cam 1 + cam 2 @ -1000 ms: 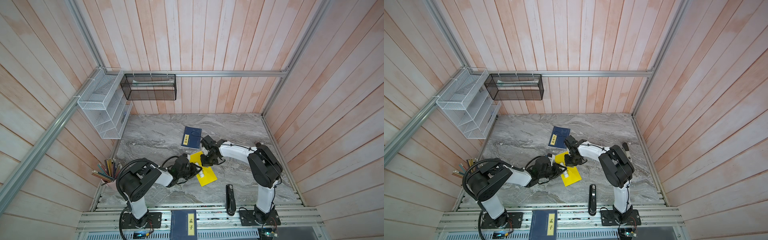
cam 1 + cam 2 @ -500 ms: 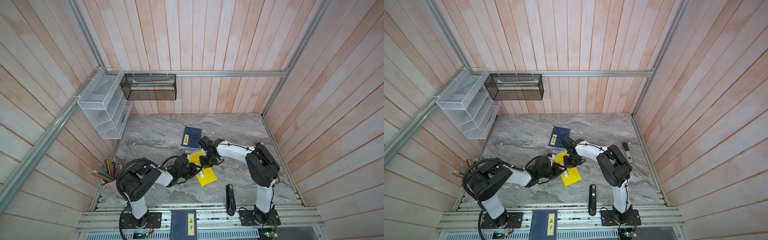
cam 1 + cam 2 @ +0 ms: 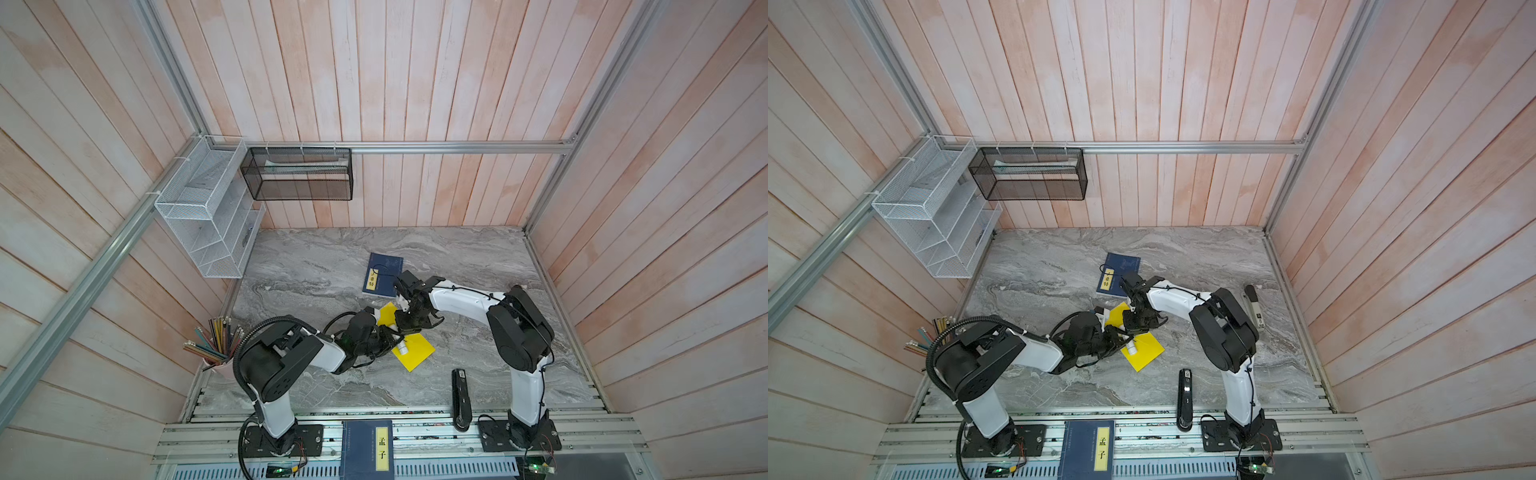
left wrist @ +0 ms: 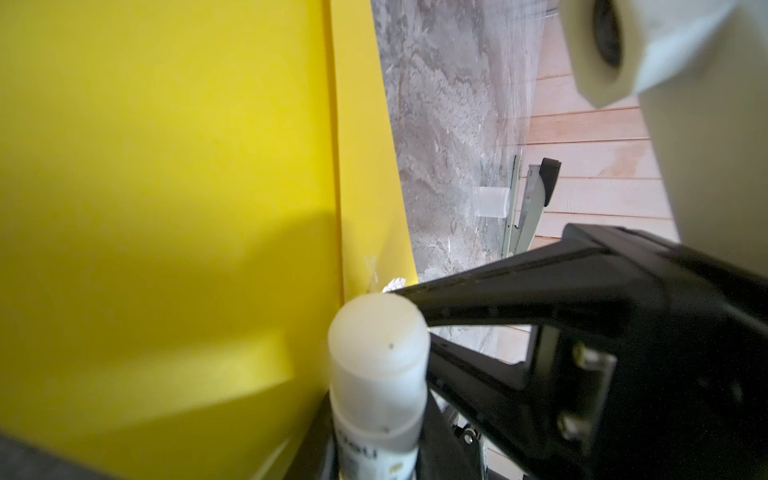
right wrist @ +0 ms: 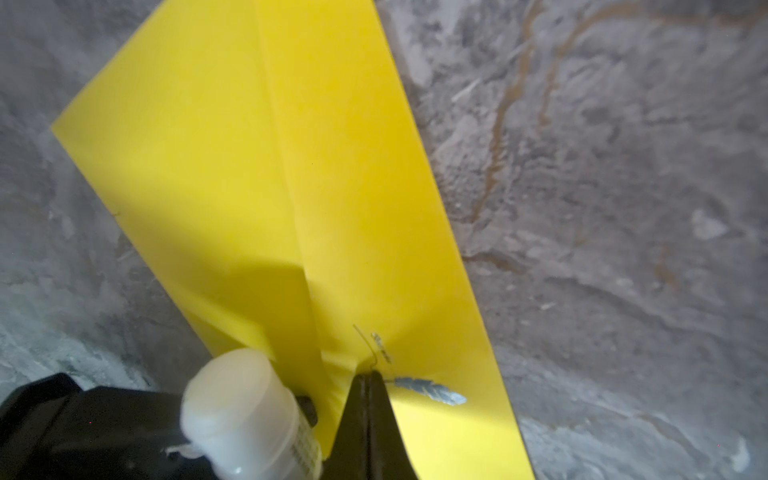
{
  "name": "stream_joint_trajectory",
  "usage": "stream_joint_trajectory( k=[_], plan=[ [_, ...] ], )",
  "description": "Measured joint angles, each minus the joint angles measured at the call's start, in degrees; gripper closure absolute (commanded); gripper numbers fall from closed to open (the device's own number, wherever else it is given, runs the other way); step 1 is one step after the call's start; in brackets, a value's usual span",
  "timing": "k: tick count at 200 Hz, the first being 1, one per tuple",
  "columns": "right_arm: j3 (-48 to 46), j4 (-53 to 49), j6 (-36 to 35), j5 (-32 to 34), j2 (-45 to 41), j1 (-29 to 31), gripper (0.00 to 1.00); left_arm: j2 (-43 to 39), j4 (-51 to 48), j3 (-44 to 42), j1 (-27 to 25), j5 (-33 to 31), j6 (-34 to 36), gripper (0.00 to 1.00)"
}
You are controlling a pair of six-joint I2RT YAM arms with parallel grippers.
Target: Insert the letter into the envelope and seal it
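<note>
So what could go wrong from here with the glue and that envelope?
The glue stick in the left gripper sits right against the right gripper, so they may collide or smear glue. The right gripper, shut, pins the envelope only near the flap fold; rubbing could shift or crease it.

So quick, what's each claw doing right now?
Left gripper: closed on the glue stick.
Right gripper: shut, its tips pressing on the envelope.

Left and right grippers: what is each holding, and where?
Left gripper holds the white glue stick by its barrel. Right gripper, fingers shut, presses the yellow paper envelope near its flap fold.
</note>
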Motion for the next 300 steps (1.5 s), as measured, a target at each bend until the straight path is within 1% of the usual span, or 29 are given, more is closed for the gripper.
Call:
stream_joint_trajectory(
  k=[39,86,126,173,300],
  plan=[
    [0.09,-0.37,-0.17,0.72,0.20,0.04,1.00,-1.33,0.11,-1.60,0.55,0.00,-0.13,1.00],
    [0.96,-1.70,-0.17,2.86,0.66,0.33,1.00,-6.51,-4.72,-2.58,1.99,-0.37,0.96,1.00],
    [1.16,-1.90,-0.35,2.75,0.72,0.31,1.00,-4.26,-4.22,-2.56,2.71,-0.11,1.18,1.00],
    [2.89,-3.08,-0.63,2.12,1.70,0.28,1.00,-1.05,-0.31,-1.33,2.82,1.49,1.16,1.00],
    [5.95,-3.43,-1.05,0.74,2.78,0.42,1.00,-0.39,0.55,-1.20,3.30,2.93,1.18,1.00]
  ],
)
